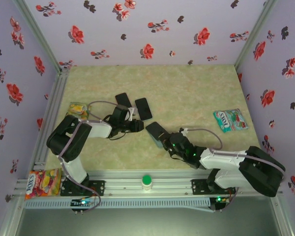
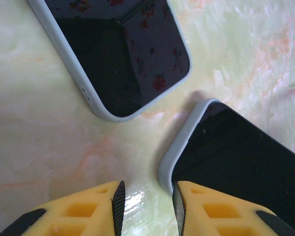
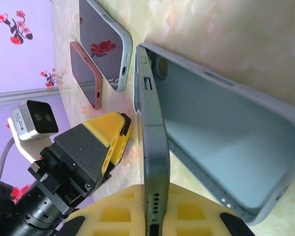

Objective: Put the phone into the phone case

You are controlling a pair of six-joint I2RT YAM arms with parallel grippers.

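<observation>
My right gripper (image 3: 156, 196) (image 1: 170, 145) is shut on the bottom end of the phone (image 3: 154, 147) (image 1: 154, 130), a dark phone with a grey-blue frame, seen edge-on. It is tilted up over the open pale blue-grey phone case (image 3: 226, 142) (image 1: 159, 142), and its far end meets the case's top end. My left gripper (image 2: 147, 202) (image 1: 137, 125) stands open low over the table. Its right finger (image 2: 206, 206) is against the case's rounded corner (image 2: 168, 174). The left fingers (image 3: 108, 140) also show to the left of the held phone.
Two other phones lie behind: one in a pale case (image 1: 143, 108) (image 2: 123, 54) (image 3: 105, 42), and a pink-edged one (image 1: 123, 100) (image 3: 83, 73). Snack bags sit at the left (image 1: 78, 109), right (image 1: 230, 120) and front left (image 1: 43, 182). Flowered walls close in three sides.
</observation>
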